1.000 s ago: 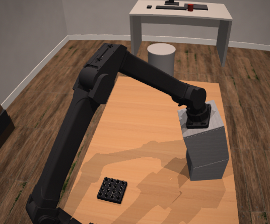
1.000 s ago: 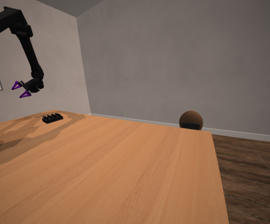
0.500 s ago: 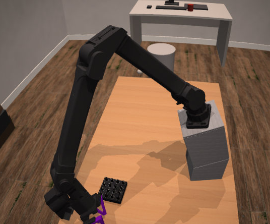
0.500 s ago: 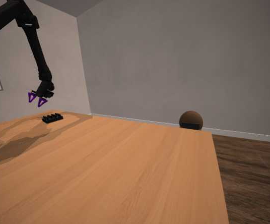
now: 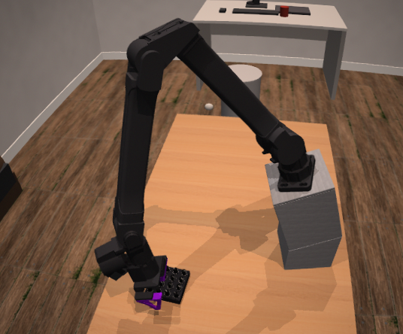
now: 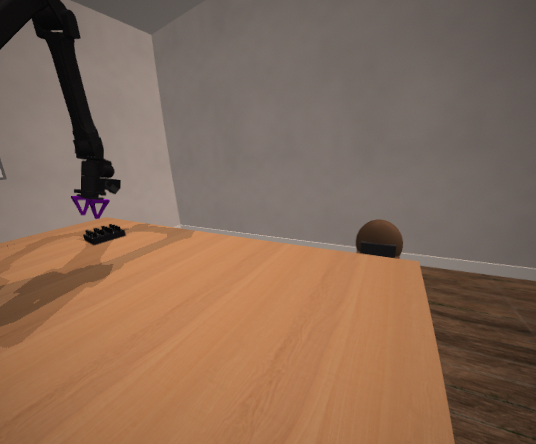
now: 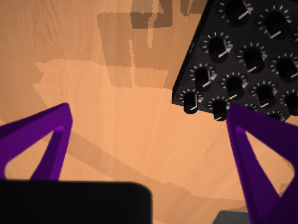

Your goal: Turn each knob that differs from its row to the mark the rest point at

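The black knob box (image 5: 183, 291) (image 6: 108, 239) (image 7: 245, 35) stands on the table near its far-left end in the exterior view. In the wrist view it fills the upper right, cut off by the frame edge. Its corner knob (image 7: 190, 101) and a neighbouring knob (image 7: 220, 109) are nearest the fingers. White lines show on several knobs, but the names are unreadable and the marks they point at cannot be told surely. My gripper (image 5: 160, 294) (image 6: 90, 216) (image 7: 149, 111) is open and empty, above the box, with its right finger overlapping the box's lower edge in the wrist view.
The wooden table (image 5: 212, 150) (image 6: 272, 325) carries the grey arm pedestal (image 5: 310, 229). Arm shadows cross the table around the box. A white desk (image 5: 268, 19) and a round stool (image 5: 245, 73) stand beyond the table.
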`<state>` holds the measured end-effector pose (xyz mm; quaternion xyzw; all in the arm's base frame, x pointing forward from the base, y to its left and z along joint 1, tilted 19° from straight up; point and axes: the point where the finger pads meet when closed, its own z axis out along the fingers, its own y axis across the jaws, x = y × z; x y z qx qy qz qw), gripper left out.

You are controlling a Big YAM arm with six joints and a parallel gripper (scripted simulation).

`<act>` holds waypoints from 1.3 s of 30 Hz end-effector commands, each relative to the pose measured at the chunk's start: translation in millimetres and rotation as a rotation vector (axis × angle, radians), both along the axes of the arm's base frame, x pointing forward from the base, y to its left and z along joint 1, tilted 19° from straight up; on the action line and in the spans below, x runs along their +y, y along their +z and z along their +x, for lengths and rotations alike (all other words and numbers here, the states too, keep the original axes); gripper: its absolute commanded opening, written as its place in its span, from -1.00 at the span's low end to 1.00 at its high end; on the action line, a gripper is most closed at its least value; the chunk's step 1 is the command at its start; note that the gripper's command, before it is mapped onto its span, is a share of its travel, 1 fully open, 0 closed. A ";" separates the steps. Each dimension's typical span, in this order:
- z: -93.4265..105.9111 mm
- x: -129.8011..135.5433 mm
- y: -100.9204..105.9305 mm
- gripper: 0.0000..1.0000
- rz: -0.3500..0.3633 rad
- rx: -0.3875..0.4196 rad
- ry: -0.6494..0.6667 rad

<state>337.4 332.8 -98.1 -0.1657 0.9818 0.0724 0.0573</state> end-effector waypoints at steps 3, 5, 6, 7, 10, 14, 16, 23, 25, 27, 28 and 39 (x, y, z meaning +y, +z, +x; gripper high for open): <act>26.5 -31.1 18.1 1.00 0.041 -0.137 -0.170; 29.8 -48.7 17.0 1.00 0.032 -0.179 -0.222; 30.9 -55.5 16.7 1.00 0.029 -0.195 -0.242; 30.9 -55.5 16.7 1.00 0.029 -0.195 -0.242; 28.1 -58.1 16.6 1.00 0.027 -0.214 -0.251; 38.0 -55.1 22.0 1.00 0.040 -0.233 -0.263; 34.5 -57.8 19.9 1.00 0.031 -0.224 -0.262; 32.4 -59.4 18.7 1.00 0.026 -0.218 -0.262; 32.4 -59.4 18.7 1.00 0.026 -0.218 -0.262; 32.4 -59.4 18.7 1.00 0.026 -0.218 -0.262; 32.4 -59.4 18.7 1.00 0.026 -0.218 -0.261; 32.4 -59.4 18.7 1.00 0.026 -0.218 -0.261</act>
